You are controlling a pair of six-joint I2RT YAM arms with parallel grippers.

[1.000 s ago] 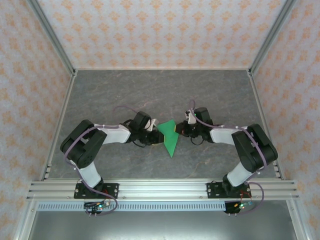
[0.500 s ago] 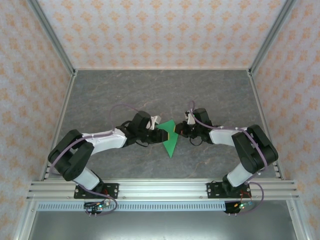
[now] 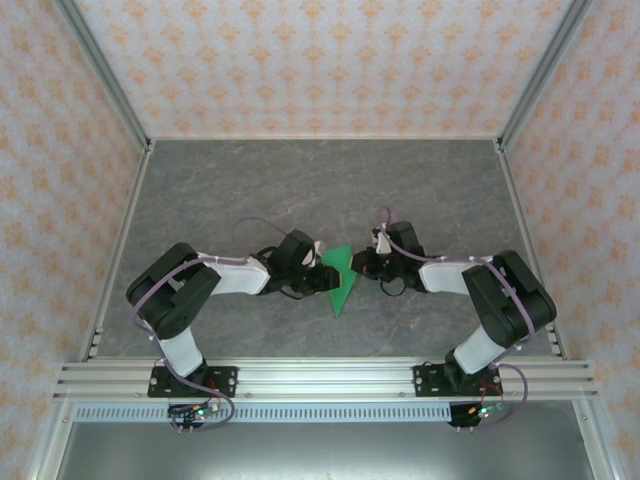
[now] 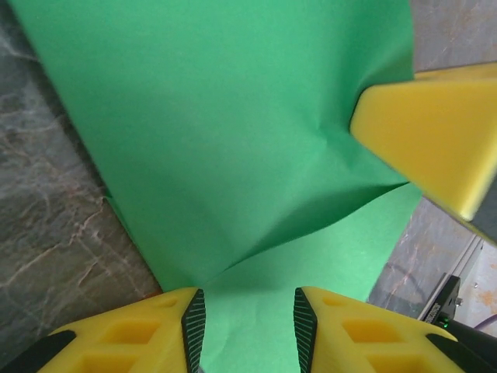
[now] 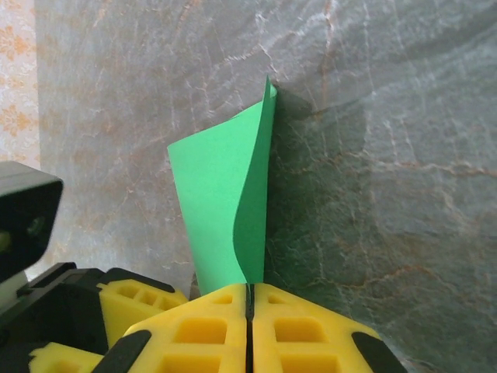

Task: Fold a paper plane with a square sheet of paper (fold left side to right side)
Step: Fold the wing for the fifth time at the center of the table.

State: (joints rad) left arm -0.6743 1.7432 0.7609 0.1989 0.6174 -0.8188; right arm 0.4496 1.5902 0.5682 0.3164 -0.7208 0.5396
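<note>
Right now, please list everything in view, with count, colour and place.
sheet of paper: one, bright green, partly folded, table middle, between the grippers
table: one, grey marbled, under everything
walls: three, pale with orange pattern, around the table
frame rail: one, silver, near edge
arms: two, black and white, reaching in from near edge
left gripper: one, yellow fingers, open around the paper
right gripper: one, yellow fingers, shut on the paper

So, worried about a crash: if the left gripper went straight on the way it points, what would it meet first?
The green paper, sitting inside the open left gripper; probably the right gripper just behind it, though depth is unclear.
</note>
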